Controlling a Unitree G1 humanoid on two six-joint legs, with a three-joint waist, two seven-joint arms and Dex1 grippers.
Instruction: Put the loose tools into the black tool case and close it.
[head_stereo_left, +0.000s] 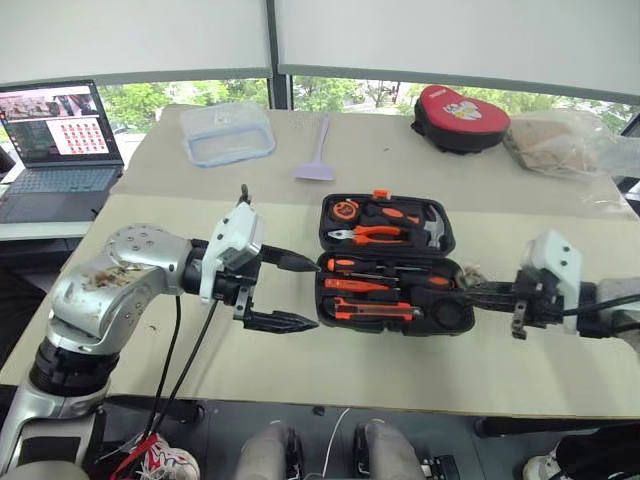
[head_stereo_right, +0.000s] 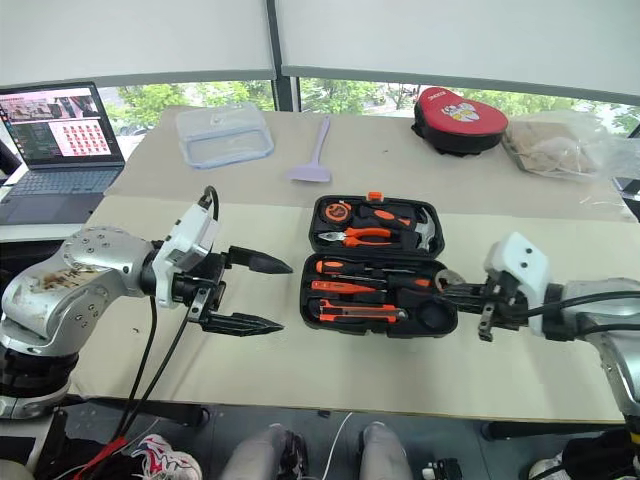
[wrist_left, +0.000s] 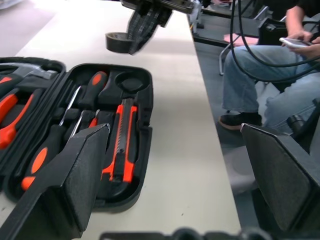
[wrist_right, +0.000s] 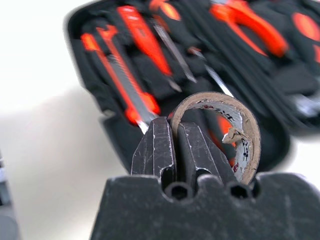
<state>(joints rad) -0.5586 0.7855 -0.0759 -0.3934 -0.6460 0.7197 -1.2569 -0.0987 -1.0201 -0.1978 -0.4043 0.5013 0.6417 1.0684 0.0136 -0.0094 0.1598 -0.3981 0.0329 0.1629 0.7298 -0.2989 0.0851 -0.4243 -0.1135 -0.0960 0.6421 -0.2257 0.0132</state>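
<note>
The black tool case (head_stereo_left: 442, 323) lies open in the middle of the table. Its near half holds two screwdrivers (head_stereo_left: 375, 267) with orange-black handles and the orange-black utility knife (head_stereo_left: 372, 311). My right gripper (wrist_right: 175, 127) is shut on the rim of the small grey tape roll (wrist_right: 225, 125), which hangs just above the case's right edge (head_stereo_right: 447, 280). A round slot (head_stereo_left: 452, 315) at the case's near right corner is empty. My left gripper (head_stereo_left: 306, 293) stands wide open just left of the case, pointing at it, with nothing between its fingers.
The case's far half holds orange-handled pliers (head_stereo_left: 375, 235), a hammer and a tape measure. Further back are a clear lidded box (head_stereo_left: 228, 133), a lilac scraper (head_stereo_left: 318, 150), a red-and-black pouch (head_stereo_left: 460, 115) and a plastic bag (head_stereo_left: 565, 140). A laptop (head_stereo_left: 55, 140) sits far left. A person (wrist_left: 270, 75) sits beside the table.
</note>
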